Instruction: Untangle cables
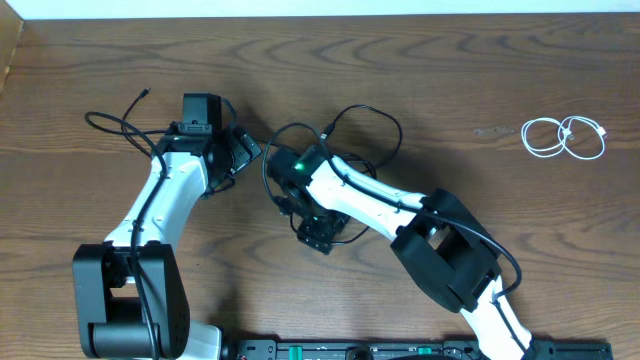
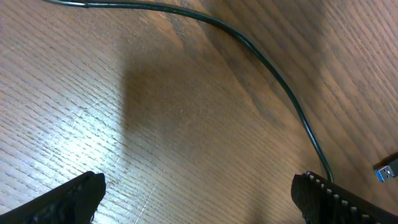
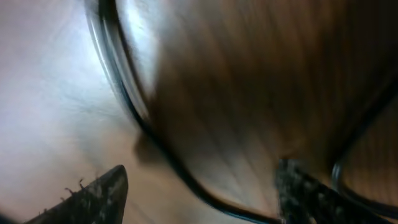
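A black cable [image 2: 273,78] curves across the wooden table [image 2: 143,124], ending beside the wide-spread left claw [image 2: 199,190].

a dark brown wooden desk [image 1: 480,60] with bold wavy grain. a white cable [image 1: 565,137] lies on it in two small loops near the right edge, toward the far side, well apart from everything else. a thin black cable [image 1: 118,124] curves over the far left part, its small plug end pointing toward the far edge. a second black cable [image 1: 372,118] forms a loop around the middle. in the left wrist view a black strand [image 2: 273,71] runs flat across the wood, with a blue-tipped plug [image 2: 387,171] lying near it.
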